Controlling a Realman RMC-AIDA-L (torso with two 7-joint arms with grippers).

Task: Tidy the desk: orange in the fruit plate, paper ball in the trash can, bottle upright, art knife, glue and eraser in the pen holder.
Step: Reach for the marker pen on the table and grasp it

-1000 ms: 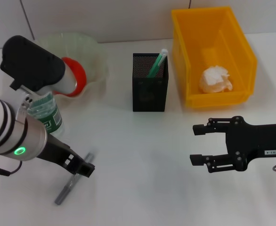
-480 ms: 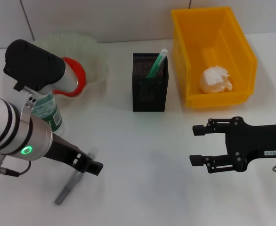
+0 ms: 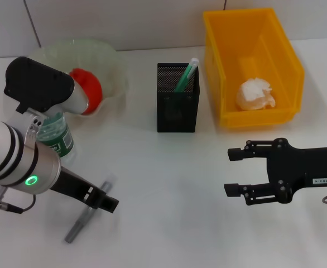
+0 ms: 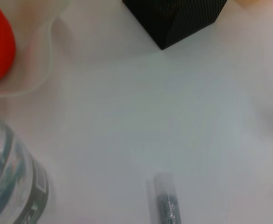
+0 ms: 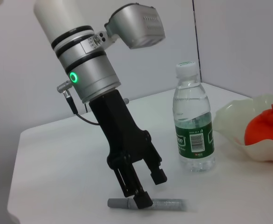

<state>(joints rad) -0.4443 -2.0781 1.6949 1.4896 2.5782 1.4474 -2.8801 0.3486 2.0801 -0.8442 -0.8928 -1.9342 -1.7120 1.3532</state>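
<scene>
Now you're hovering the left gripper (image 5: 145, 188) with fingers spread, empty, astride the art knife (image 5: 148, 204) so they close across it, while the right gripper (image 3: 237, 171) is idling open and empty.

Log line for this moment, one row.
left end effector: open, over art knife | right end effector: open, idle | bottle: upright | orange: in fruit plate

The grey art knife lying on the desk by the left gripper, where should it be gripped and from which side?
Grip the art knife near the middle of its barrel, coming straight down from above. It lies flat on the desk and is long and thin, so the fingers should close across its narrow width. The left gripper is already above it, open, one finger at the barrel.
</scene>
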